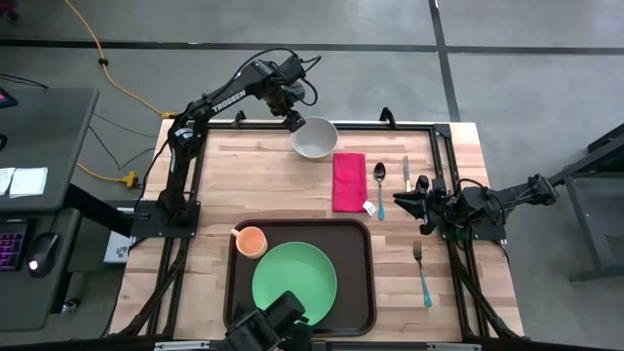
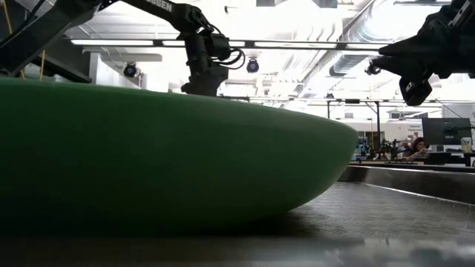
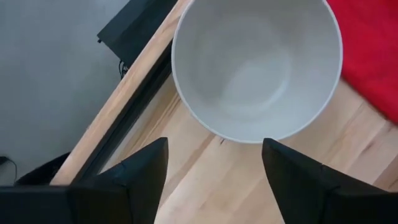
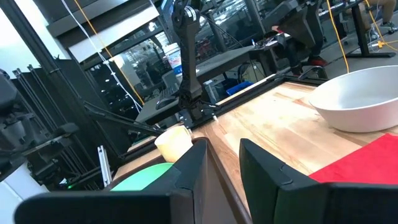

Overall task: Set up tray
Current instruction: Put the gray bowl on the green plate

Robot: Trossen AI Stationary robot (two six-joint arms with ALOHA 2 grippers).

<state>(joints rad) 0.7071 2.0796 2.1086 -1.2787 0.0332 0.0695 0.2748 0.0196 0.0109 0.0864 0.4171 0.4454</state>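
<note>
We see the tray at the near edge of the wooden table, dark brown, left of centre. On it sits the green plate, filling the middle part, and an orange cup in the tray's far left corner. In the low view the green plate fills most of the frame, with the tray rim behind it on the right.

Left gripper is up at the far edge of the table, right at the left rim of the white bowl. In the left wrist view its fingers stand spread wide, nothing between them, the white bowl just ahead and clear of both tips.

Right gripper waits at the right side of the table, near the spoon and the knife. In the right wrist view its two fingers stand a little apart with a narrow gap, and we see nothing held.

Red napkin lies flat between bowl and spoon, just beyond the tray's far right corner. Fork with a blue handle lies right of the tray, apart from it
</note>
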